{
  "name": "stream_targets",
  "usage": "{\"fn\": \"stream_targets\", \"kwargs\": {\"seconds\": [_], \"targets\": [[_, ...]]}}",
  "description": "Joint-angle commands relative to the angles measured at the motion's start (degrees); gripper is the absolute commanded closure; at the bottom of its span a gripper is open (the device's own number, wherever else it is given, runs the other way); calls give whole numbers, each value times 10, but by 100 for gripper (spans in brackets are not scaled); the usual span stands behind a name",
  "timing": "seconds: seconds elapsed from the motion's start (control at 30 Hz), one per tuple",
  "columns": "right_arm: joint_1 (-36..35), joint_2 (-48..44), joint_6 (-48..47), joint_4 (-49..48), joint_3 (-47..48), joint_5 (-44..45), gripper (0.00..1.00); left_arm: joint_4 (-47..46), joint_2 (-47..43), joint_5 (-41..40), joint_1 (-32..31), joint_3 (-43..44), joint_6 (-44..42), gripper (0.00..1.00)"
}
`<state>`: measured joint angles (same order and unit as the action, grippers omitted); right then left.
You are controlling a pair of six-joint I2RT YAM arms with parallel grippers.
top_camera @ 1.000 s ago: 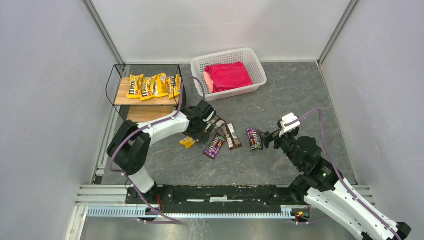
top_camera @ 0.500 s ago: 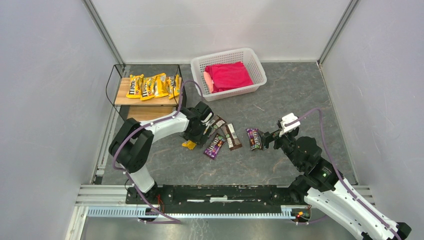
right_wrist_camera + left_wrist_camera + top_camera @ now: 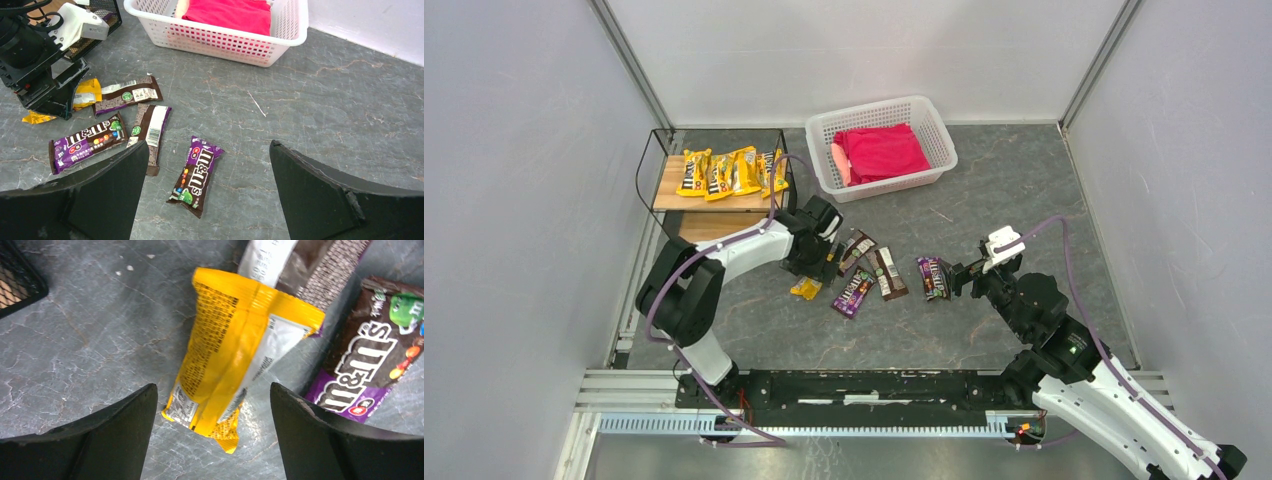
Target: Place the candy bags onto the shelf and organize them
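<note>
A yellow candy bag (image 3: 235, 355) lies face down on the grey floor, its lower end between the wide fingers of my open left gripper (image 3: 212, 389), which hovers above it without touching. In the top view that gripper (image 3: 812, 262) sits over the yellow bag (image 3: 804, 289). Several yellow bags (image 3: 729, 172) lie in a row on the shelf's (image 3: 664, 197) top board. Dark bags lie loose: a purple one (image 3: 852, 292), two brown ones (image 3: 889, 273) (image 3: 856, 250), and another purple one (image 3: 196, 175) below my open, empty right gripper (image 3: 208, 145).
A white perforated basket (image 3: 929, 160) holding a red cloth (image 3: 880, 152) stands behind the loose bags. The shelf's black wire corner (image 3: 20, 280) is close to my left gripper. Grey walls close in the floor on both sides.
My left gripper has turned a little over the yellow bag. The right arm and the bags have not moved.
</note>
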<state>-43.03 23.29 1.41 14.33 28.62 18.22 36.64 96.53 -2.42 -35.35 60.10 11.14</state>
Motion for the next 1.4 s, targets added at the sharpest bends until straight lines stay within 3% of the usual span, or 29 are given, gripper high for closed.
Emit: {"fn": "stream_targets", "kwargs": {"seconds": [0.0, 0.7, 1.07, 1.37], "targets": [[-2, -6, 2, -25, 1, 3, 2, -41, -3, 14, 4, -12, 28, 14], [-3, -3, 4, -28, -1, -1, 2, -12, -45, -54, -28, -7, 45, 54], [-2, -5, 5, -28, -1, -3, 2, 42, -130, -68, -37, 43, 56, 62], [-2, -7, 6, -29, -1, -5, 2, 133, -214, -142, -37, 171, 21, 63]]}}
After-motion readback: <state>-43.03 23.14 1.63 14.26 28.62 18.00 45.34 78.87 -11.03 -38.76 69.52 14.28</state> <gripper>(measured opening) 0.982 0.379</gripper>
